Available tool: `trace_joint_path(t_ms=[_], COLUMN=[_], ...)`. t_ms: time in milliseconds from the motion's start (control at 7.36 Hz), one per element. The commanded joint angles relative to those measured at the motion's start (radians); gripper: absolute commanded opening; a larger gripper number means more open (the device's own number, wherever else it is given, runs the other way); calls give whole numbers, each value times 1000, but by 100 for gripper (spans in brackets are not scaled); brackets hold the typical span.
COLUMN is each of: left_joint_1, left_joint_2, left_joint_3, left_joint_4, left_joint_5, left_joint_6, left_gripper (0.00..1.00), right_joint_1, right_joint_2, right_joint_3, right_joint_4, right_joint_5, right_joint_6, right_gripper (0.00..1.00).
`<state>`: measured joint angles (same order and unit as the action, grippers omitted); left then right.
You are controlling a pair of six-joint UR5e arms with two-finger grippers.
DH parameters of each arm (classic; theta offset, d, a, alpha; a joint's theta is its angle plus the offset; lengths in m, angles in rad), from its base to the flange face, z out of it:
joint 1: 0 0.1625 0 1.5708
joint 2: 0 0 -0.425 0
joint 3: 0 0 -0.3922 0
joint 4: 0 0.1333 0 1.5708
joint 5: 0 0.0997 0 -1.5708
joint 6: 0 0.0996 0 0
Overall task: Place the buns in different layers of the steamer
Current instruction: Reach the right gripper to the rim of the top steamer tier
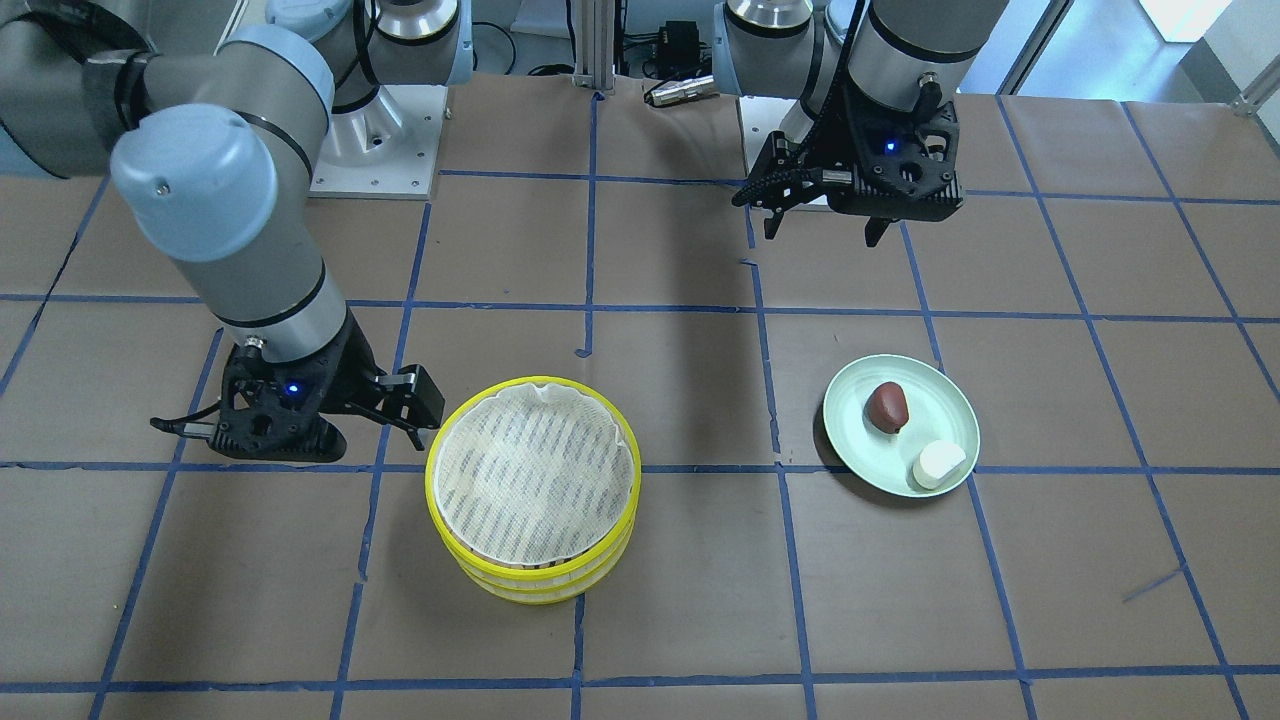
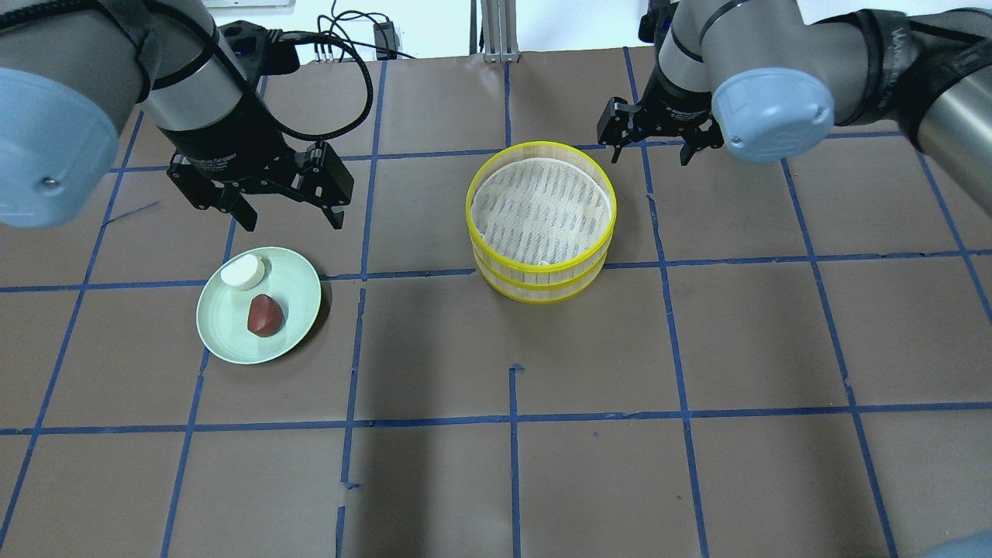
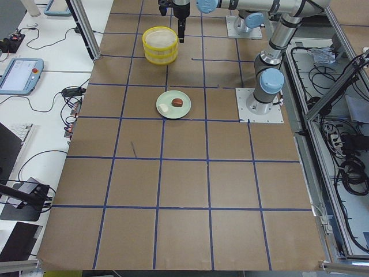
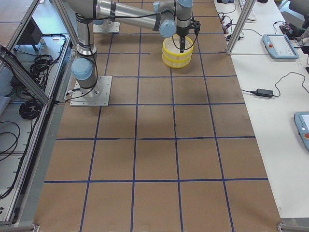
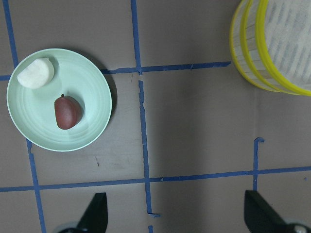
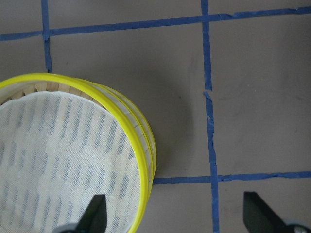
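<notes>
You have two buns: one red-brown bun point(image 2: 265, 315) and one white bun point(image 2: 242, 272). You have one plate point(image 2: 298, 298). Count two steamer trays in a single stack, a top tray point(image 2: 541, 203) and a lower tray point(image 2: 542, 293). Two grippers are over the bench, the left gripper point(image 2: 294, 223) and the right gripper point(image 2: 649, 159), one on each of your two arms.

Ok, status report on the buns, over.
Left pincer open by plate. Right pincer open beside steamer layers. Red bun, white bun both on plate. Layers stacked, upper covers lower.
</notes>
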<state>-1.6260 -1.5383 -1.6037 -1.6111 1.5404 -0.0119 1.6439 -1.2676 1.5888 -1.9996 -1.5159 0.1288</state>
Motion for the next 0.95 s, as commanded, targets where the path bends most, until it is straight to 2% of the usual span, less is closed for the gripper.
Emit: trace_joint_path(t_ms=[0,136,407,543,679,815], left_joint_1=[0,0,0,0,0,0], left_joint_2=[-2,-3,-6,-6,-8,-8], left_joint_3=[-1,-7,-15,-15,-16,-16], left_joint_4=[2,2,2,2,2,2], left_joint_5=[1,6,6,6,6,6], left_joint_6=[0,0,0,0,0,0], left_gripper=[100,100,100,100,100,100], right_joint_1=[42,42,42,40,40,40], right_joint_2=[77,88,83,86,85,77], right_joint_3=[22,57,86,86,86,85], right_joint_4=[-90,-106,-96,-97,-91,-85], right_joint_5=[-7,-6,-3,-9,-18,-30], right_joint_6=[28,12,9,8,6,5], right_gripper=[100,97,45,39,12,8])
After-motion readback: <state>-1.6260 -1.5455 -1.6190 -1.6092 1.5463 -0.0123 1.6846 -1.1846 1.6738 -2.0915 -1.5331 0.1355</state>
